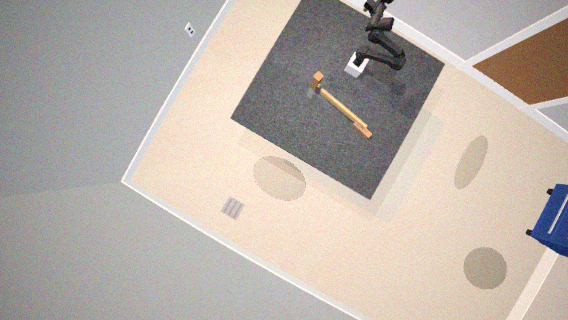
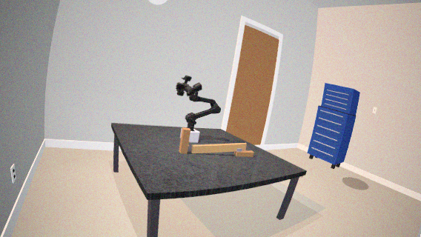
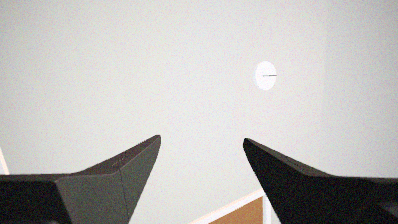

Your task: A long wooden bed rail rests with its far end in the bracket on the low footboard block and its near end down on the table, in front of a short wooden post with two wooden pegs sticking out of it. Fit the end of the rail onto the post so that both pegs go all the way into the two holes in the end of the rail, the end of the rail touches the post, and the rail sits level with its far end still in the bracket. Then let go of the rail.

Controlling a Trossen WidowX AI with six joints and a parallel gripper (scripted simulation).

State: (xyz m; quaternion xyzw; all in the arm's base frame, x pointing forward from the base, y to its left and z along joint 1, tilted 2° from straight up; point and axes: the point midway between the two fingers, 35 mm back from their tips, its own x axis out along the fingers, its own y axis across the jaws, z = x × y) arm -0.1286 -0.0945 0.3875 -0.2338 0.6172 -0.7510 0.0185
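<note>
The wooden rail (image 1: 342,107) (image 2: 219,148) slopes down from the bracket (image 2: 239,149) on the low footboard block (image 1: 367,133) (image 2: 248,153) to the table by the post. The short orange-brown post (image 1: 317,81) (image 2: 184,141) stands upright, with a small gap between it and the rail's near end. The pegs and the holes are too small to make out. My gripper (image 3: 203,140) is open and empty. It is held high above the table, well away from the rail and pointing away from it; the wrist view shows wall and the top of a door between the fingers.
The arm's white base (image 1: 355,67) (image 2: 193,135) stands on the dark table (image 1: 300,115) (image 2: 167,167), behind the post and rail in the exterior view. A blue tool cabinet (image 1: 555,220) (image 2: 333,126) stands on the floor away from the table. A brown door (image 2: 253,81) is in the wall behind.
</note>
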